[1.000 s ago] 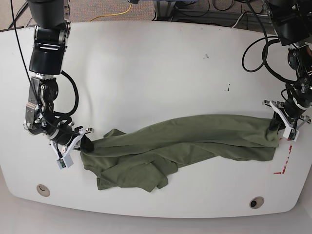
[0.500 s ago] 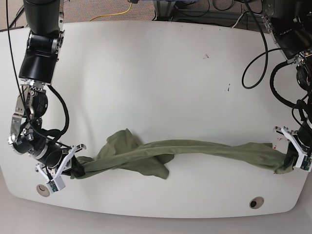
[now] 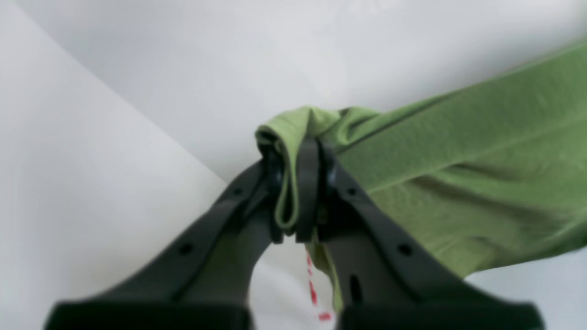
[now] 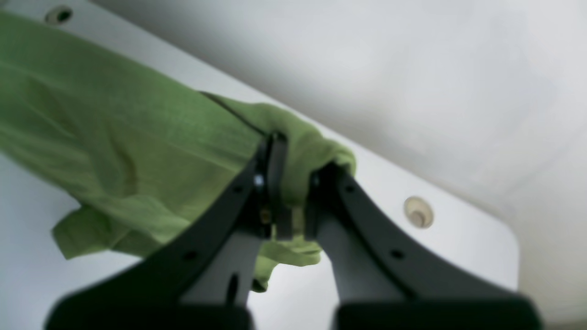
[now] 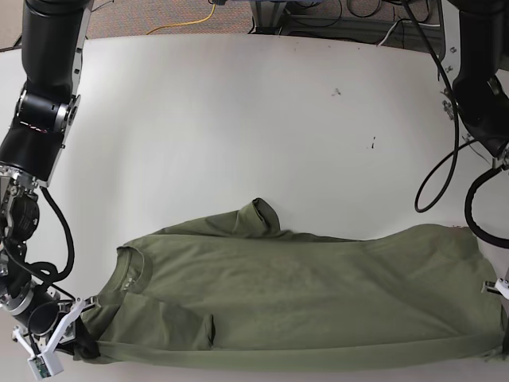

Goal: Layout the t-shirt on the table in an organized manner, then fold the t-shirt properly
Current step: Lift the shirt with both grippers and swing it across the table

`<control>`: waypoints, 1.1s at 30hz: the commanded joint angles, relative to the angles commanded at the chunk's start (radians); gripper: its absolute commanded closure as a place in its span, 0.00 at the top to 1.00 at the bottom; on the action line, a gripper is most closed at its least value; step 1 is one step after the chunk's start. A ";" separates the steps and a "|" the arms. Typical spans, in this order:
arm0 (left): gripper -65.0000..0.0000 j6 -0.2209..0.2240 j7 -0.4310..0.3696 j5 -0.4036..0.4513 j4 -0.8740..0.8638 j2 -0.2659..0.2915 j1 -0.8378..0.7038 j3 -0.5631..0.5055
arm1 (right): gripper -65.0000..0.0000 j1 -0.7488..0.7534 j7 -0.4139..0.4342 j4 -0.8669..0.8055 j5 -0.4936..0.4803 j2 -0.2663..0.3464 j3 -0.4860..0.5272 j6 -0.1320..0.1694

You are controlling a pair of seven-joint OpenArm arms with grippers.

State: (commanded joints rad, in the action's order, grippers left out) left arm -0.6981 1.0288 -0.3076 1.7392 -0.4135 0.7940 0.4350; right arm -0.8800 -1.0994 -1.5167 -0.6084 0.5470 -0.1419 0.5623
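Left hand clamped on t-shirt hem, right hand on shoulder area, base view: left hand prob. off-frame

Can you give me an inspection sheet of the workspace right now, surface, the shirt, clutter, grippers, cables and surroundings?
Surface: white table, a few small dark marks; red tape shows below the left gripper; a round grommet near the right gripper.
Job's things: olive t-shirt stretched wide across the near edge, mostly open, one sleeve bunched at the top, a small fold at the lower left.
Clutter: nothing seen.
Grippers: left gripper shut on the t-shirt's edge; right gripper shut on the opposite end.
Cables: black cables looping along both arms.
Surroundings: carpet floor and a yellow cable beyond the far edge.
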 joint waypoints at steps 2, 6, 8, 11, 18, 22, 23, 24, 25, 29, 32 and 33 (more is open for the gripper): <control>0.00 0.000 0.000 0.000 -0.032 0.000 0.051 0.000 | 0.01 -0.046 -0.020 0.000 0.000 0.005 0.000 0.000; 0.00 0.000 0.000 0.000 -0.094 0.000 0.144 -0.002 | 0.01 -0.115 -0.026 0.000 0.002 0.014 0.003 0.000; 0.00 0.000 0.000 0.000 -0.123 0.000 0.180 -0.014 | 0.01 -0.147 -0.026 0.014 0.002 0.026 0.029 0.000; 0.00 0.000 -0.002 0.000 -0.164 0.000 0.241 -0.044 | 0.01 -0.229 -0.026 0.064 0.002 0.044 0.101 0.000; 0.00 0.000 -0.005 -0.005 -0.242 0.012 0.336 -0.060 | 0.01 -0.362 -0.017 0.190 0.002 0.058 0.146 0.002; 0.00 0.000 -0.002 -0.002 -0.267 0.057 0.377 -0.060 | 0.01 -0.400 -0.015 0.210 0.000 0.058 0.166 0.002; 0.00 0.000 0.000 0.000 -0.264 0.063 0.382 -0.060 | 0.01 -0.407 -0.017 0.210 0.000 0.060 0.183 0.002; 0.00 0.000 0.000 0.000 -0.264 0.066 0.381 -0.060 | 0.01 -0.407 -0.018 0.209 -0.003 0.060 0.192 0.002; 0.00 0.000 0.000 0.000 -0.264 0.069 0.379 -0.061 | 0.01 -0.407 -0.020 0.209 -0.008 0.060 0.199 0.002; 0.00 0.000 0.000 -0.002 -0.264 0.069 0.338 -0.061 | 0.01 -0.370 -0.021 0.201 -0.008 0.061 0.201 0.002; 0.00 0.000 0.000 -0.006 -0.262 0.069 0.262 -0.060 | 0.00 -0.304 -0.029 0.169 -0.008 0.077 0.187 0.002; 0.00 0.000 0.000 -0.006 -0.258 0.069 0.229 -0.060 | 0.00 -0.276 -0.035 0.149 -0.008 0.084 0.170 0.002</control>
State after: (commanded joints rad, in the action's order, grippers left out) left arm -0.6981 1.0288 -0.3138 1.4814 -0.3445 1.0226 0.3751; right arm -1.1561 -1.1347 -1.3679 -0.6160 0.6314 0.0284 0.5639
